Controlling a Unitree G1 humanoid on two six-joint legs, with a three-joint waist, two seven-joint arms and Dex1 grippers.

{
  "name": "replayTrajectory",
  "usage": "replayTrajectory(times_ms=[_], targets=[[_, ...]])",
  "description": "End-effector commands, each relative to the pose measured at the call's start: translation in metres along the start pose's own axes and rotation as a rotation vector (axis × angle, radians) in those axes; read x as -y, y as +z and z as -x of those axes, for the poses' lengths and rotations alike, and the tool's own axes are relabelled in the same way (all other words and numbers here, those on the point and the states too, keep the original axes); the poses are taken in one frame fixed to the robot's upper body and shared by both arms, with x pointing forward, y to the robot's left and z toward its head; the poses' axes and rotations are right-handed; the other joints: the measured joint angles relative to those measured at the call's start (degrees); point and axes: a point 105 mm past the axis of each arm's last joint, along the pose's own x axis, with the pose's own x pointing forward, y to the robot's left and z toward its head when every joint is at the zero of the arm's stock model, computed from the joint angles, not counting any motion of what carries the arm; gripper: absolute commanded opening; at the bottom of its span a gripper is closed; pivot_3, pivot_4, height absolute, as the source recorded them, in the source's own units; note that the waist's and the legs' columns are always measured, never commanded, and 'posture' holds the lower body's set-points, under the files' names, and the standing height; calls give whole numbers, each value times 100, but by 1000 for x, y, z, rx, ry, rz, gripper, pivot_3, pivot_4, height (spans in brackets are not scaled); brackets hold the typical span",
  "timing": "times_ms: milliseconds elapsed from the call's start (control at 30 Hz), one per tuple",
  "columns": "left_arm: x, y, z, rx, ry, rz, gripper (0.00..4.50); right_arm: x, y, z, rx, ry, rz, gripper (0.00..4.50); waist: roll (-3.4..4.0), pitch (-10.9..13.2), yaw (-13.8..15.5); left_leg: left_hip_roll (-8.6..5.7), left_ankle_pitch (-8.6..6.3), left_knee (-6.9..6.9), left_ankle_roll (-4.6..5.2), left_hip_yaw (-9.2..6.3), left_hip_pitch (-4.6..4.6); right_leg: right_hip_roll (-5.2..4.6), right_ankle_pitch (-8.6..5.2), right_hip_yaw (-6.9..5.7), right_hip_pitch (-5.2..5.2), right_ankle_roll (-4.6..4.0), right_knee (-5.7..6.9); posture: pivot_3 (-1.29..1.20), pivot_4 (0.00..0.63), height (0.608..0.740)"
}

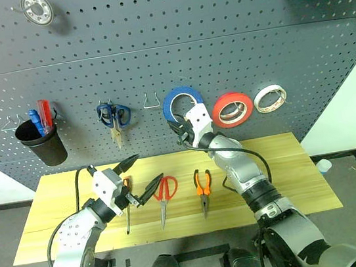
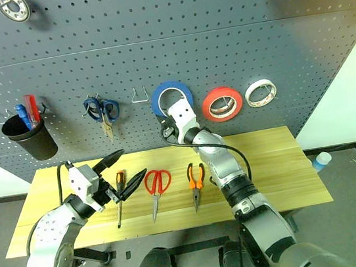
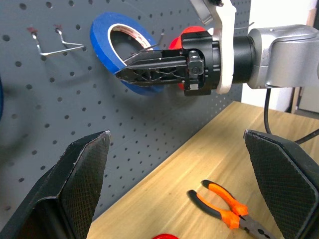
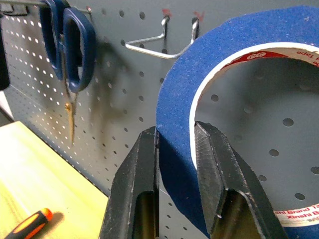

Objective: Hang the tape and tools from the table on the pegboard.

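Pinching the wide flat blue tape roll (image 4: 234,79) by its band, my right gripper (image 4: 175,149) holds it against the dark grey perforated pegboard (image 1: 155,63) beside an empty wire hook (image 4: 159,42). My left gripper (image 1: 137,176) hangs wide open above the light wooden table (image 1: 289,171).

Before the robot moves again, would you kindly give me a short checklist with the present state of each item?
1. Right pincer clamped on the blue tape: ok.
2. Tape seated on a hook of the pegboard: cannot tell.
3. Empty wire hook beside the tape free: ok.
4. Left pincer open and holding nothing: ok.
5. Red-handled scissors, orange-handled pliers and screwdriver hung: not ok, all lie on the table.
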Motion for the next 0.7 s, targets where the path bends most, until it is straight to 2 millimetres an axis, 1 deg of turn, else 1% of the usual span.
replayTrajectory(times_ms=[33,133,200,233,500,700], targets=[[-6,14,-3,37,9,-49,4500,8,17,-8,43,-36,20,655,0,0,5,0,0,0,-1,0,0,0,0,0,0,0,0,458,31,740],[-7,15,-4,38,6,-53,4500,12,16,-8,36,-49,24,655,0,0,6,0,2,0,-3,0,-1,0,0,0,0,0,0,458,27,740],[-7,15,-5,39,4,-58,4500,13,16,-7,37,-52,20,1377,0,0,12,0,2,0,-3,0,-1,0,0,0,0,0,0,459,24,740],[-7,15,-6,39,3,-60,4500,13,16,-7,37,-53,20,1592,0,0,16,0,2,0,-3,0,-2,0,0,0,0,0,0,459,24,740],[-8,15,-8,37,-5,-71,4500,15,14,-6,30,-65,37,4172,0,0,12,0,2,-2,-4,0,-5,0,0,0,-5,0,-1,452,23,740],[-7,14,-9,36,-21,-76,4500,16,9,0,22,-66,28,4172,0,0,14,0,2,-3,-4,0,-6,0,0,0,-5,0,-1,447,19,740]])
